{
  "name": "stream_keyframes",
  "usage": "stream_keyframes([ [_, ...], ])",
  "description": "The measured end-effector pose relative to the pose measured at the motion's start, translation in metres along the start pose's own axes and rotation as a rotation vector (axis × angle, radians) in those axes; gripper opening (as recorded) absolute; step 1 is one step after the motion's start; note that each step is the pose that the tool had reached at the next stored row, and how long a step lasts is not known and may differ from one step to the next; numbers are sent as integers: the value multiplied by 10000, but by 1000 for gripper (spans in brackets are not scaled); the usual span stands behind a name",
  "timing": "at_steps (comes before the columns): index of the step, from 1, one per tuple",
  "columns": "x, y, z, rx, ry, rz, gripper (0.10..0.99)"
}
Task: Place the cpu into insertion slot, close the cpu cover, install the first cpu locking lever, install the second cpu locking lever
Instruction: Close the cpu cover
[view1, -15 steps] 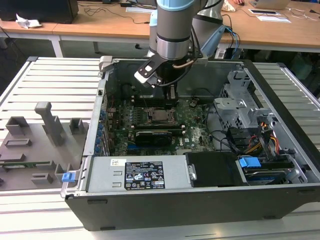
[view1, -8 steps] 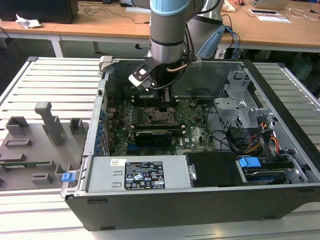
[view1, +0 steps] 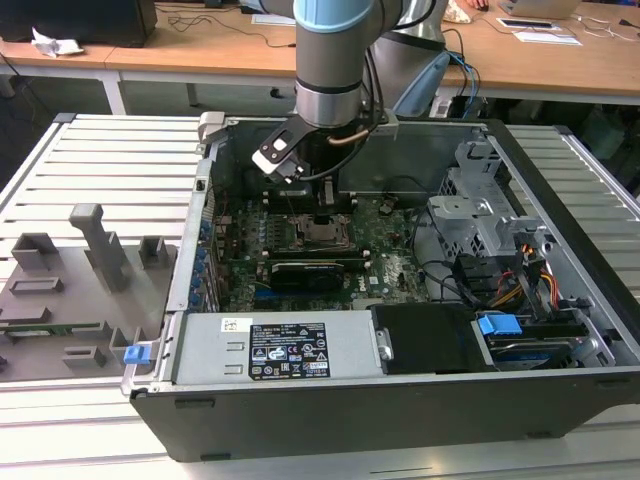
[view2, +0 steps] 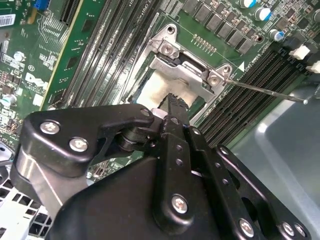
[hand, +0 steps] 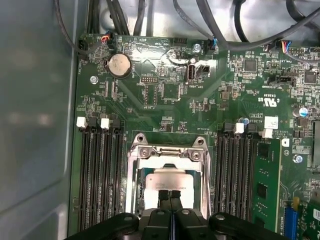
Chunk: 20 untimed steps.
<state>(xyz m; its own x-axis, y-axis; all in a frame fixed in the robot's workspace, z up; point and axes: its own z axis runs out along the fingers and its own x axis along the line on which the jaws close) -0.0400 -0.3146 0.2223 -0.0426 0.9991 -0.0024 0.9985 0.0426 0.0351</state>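
My gripper (hand: 170, 194) is shut, its two black fingertips pressed together with nothing between them. They rest over the pale face of the cpu (hand: 172, 179), which lies in the insertion slot (hand: 132, 175) on the green motherboard. The silvery cpu cover (hand: 170, 154) lies flat over the slot, and the chip shows through its window. In the second wrist view the gripper (view2: 172, 100) touches the cpu (view2: 150, 90) below the cover (view2: 180, 67), and a thin metal locking lever (view2: 265, 90) juts out from the socket's corner. In the exterior view the gripper (view1: 325, 212) hangs just over the slot (view1: 322, 238).
Black memory slots (hand: 97, 170) flank the socket on both sides. A black expansion card (view1: 305, 272) lies in front of it, then the power supply (view1: 275, 350). A drive cage (view1: 480, 215) and cables fill the case's right. A grey fixture tray (view1: 70, 290) sits outside.
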Motion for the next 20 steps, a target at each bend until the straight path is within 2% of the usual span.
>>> stream_keyframes([
  [4, 1, -12, 1, 0, 2, 1, 106],
  [6, 2, -57, 9, 1, 1, 0, 106],
  [7, 5, -116, 35, 0, 1, 0, 106],
  [10, 7, -154, 62, -1, 1, 0, 106],
  [20, 8, -164, 174, 5, -6, 1, 106],
])
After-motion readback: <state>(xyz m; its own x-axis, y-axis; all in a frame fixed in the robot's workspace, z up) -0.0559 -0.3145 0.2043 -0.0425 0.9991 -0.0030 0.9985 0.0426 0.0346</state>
